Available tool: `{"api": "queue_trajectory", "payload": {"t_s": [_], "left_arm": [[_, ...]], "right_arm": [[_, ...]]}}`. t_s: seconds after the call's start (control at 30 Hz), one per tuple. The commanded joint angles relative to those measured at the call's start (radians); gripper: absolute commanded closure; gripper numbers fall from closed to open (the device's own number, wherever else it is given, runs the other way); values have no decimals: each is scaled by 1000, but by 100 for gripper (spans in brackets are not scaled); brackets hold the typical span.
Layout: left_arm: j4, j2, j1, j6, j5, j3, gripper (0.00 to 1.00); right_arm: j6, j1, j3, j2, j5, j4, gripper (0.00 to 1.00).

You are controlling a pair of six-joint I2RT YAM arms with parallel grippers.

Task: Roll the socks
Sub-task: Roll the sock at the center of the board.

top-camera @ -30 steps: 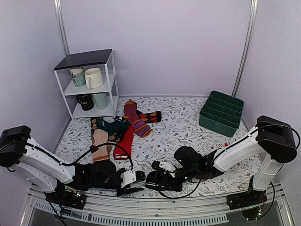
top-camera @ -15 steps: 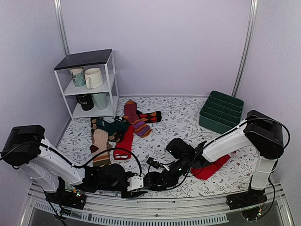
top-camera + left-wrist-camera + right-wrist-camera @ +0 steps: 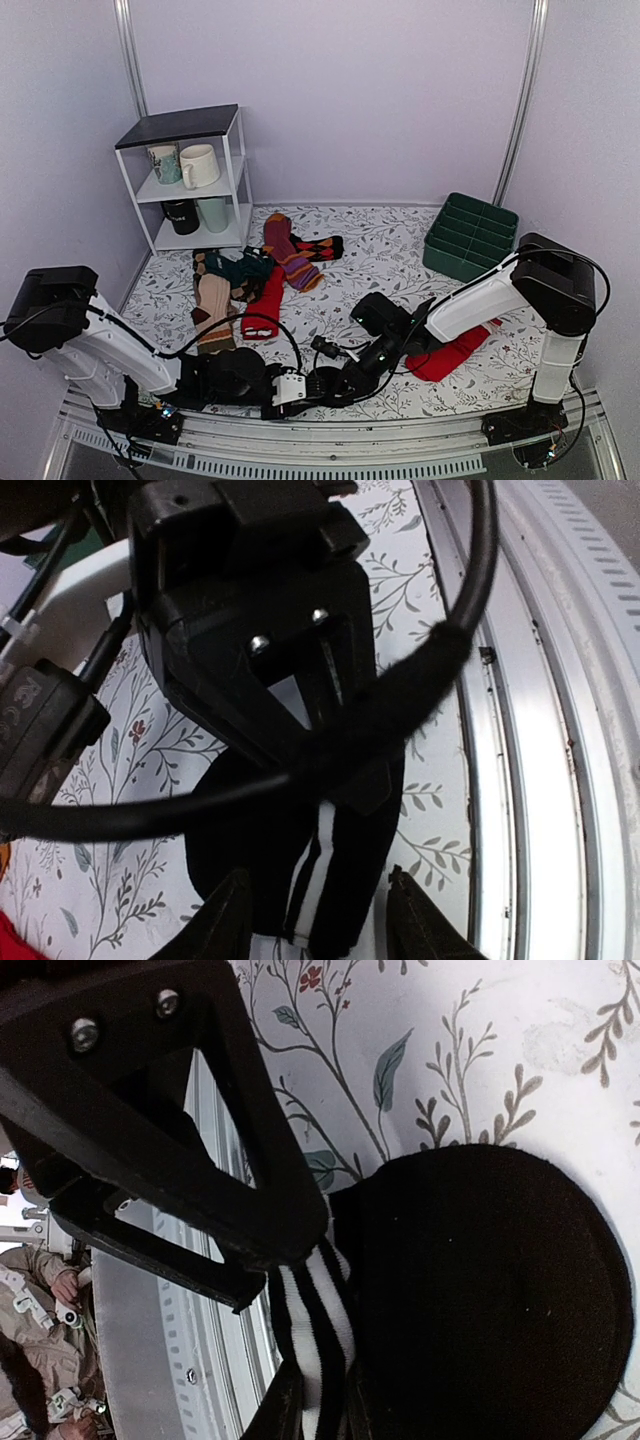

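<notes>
The black socks (image 3: 250,850) lie bunched on the floral tablecloth near the front edge, their white-striped cuff (image 3: 318,865) showing. In the right wrist view the sock bundle (image 3: 480,1300) fills the right side. My right gripper (image 3: 320,1415) is shut, pinching the striped cuff (image 3: 320,1310). My left gripper (image 3: 325,925) is open, one finger on each side of the cuff and not touching it. In the top view the left gripper (image 3: 293,390) and the right gripper (image 3: 322,381) meet tip to tip, and they largely hide the socks.
A big red sock (image 3: 455,352) lies to the right, beside the right arm. A pile of mixed socks (image 3: 250,275) with a purple-and-orange one (image 3: 288,255) lies at the back left. A green divided tray (image 3: 471,240) stands back right, a white shelf with mugs (image 3: 190,180) back left. The metal rail (image 3: 350,440) runs just in front.
My right arm has swung left and forward, uncovering the red sock. My left gripper has moved right to meet it. Little has moved in the last half second.
</notes>
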Motion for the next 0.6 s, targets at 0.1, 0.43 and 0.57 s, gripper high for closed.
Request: {"api": "queue_trajectory", "payload": {"t_s": [0.1,0.43,0.57], "left_arm": [[-12,62,-14,-12,41,28,61],[-1,54,-15,-20,44,31,66],[57,16,-20,-13,44,1,54]], "right_arm": [[1,6,-37,93,61,-197,85],[6,5,-34,101,62,-189,85],[6,5,-36,101,62,-188,85]]}}
